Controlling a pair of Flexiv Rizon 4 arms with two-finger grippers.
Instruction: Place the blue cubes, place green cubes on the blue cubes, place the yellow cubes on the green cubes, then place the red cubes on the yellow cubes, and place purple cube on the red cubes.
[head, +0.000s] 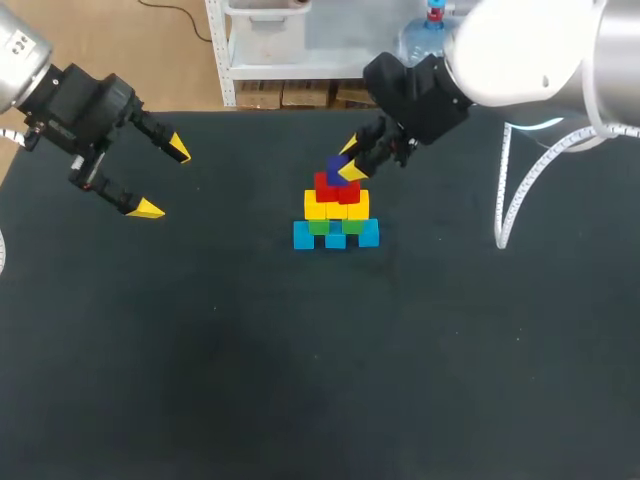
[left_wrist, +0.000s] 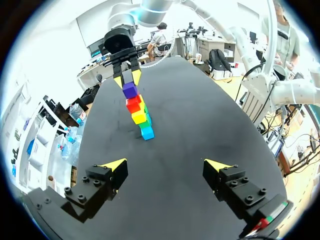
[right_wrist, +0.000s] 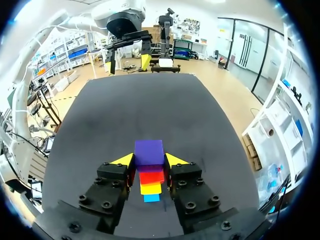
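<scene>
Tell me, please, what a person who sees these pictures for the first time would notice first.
The bright pile of cubes in the middle of the black table draws the eye first: blue at the bottom, then green, yellow and red. The right gripper grips the purple cube between its fingers at the top of the pile. The left gripper hangs open off to the side, well apart from the pile.
</scene>
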